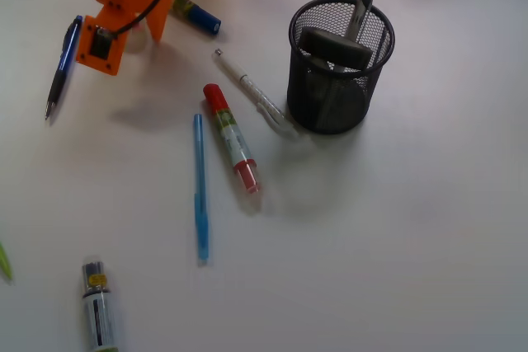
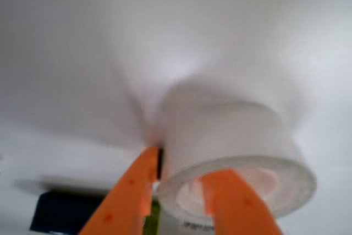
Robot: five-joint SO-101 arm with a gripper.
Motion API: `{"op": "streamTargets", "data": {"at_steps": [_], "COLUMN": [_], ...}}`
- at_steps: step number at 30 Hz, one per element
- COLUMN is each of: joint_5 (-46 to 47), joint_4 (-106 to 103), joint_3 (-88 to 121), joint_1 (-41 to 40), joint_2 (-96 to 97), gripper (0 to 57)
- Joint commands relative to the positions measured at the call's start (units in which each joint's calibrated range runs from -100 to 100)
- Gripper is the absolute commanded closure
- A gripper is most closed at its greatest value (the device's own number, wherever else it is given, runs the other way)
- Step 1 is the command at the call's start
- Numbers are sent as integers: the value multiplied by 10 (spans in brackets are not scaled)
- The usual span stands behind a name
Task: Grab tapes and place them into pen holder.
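Observation:
In the wrist view my gripper (image 2: pixel 187 163) is shut on the whitish translucent tape (image 2: pixel 236 130), with one orange finger (image 2: pixel 234 202) inside its core and the other outside its wall. In the front view the orange gripper (image 1: pixel 153 26) is at the top left, far left of the black mesh pen holder (image 1: pixel 294 39), and the whitish tape is hidden by it. A black tape roll (image 1: pixel 334 47) lies inside the holder. A dark thin thing (image 1: pixel 361 7) stands against its far rim; I cannot tell what it is.
A dark blue pen (image 1: pixel 62 68) and a blue-and-yellow marker (image 1: pixel 194 14) lie beside the gripper. A white pen (image 1: pixel 256 92), a red-capped glue stick (image 1: pixel 231 138) and a light blue pen (image 1: pixel 200 187) lie between gripper and holder. Another glue stick (image 1: pixel 97 307) lies at the bottom left.

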Motion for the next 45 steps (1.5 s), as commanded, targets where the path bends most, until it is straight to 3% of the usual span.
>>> {"op": "streamTargets", "data": {"at_steps": [1, 21, 32, 39, 45], "joint_5": [32, 49, 121, 251, 306], "joint_4": [-11, -25, -56, 45, 95], "joint_3": [-8, -55, -79, -161, -127], "joint_1": [16, 25, 19, -53, -195], "joint_2": [-6, -7, -36, -223, -433], "gripper": [571, 572, 572, 572, 572]}}
